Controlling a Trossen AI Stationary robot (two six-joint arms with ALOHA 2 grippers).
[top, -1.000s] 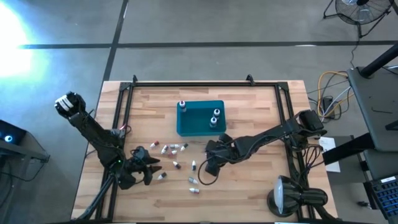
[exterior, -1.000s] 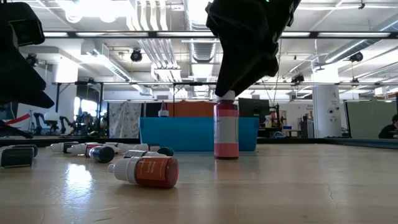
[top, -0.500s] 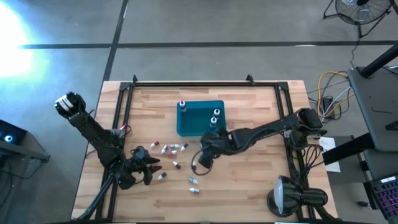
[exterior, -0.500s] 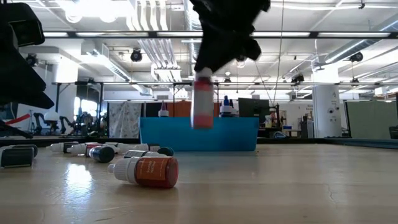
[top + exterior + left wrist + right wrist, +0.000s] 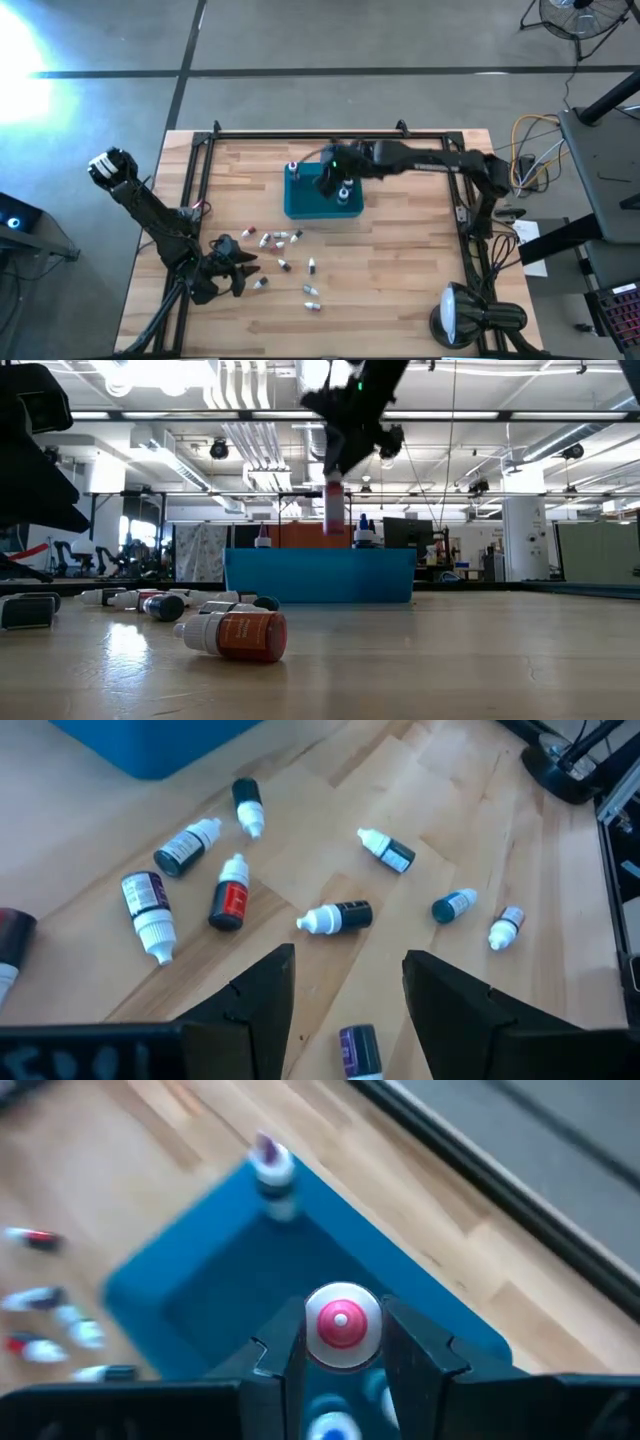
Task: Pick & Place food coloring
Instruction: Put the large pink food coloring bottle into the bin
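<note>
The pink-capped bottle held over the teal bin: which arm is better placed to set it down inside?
The right. The right gripper is shut on the pink-capped bottle and hangs over the teal bin. The left gripper is open near the front-left edge, over loose bottles, far from the bin.

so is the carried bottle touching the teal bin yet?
Apart. The low view shows the bottle in the right gripper hanging clear above the teal bin's rim.

- Both arms are dark, nearly black, built of slim jointed links.
- The left arm point(image 5: 150, 212) ends at a rounded, black joint housing at its base.
- The left gripper point(image 5: 345, 1010) has two broad, matte black fingers with angular, faceted edges.
- The right gripper point(image 5: 342, 1365) shows matching black fingers point(image 5: 415, 1355) with stepped inner faces.
</note>
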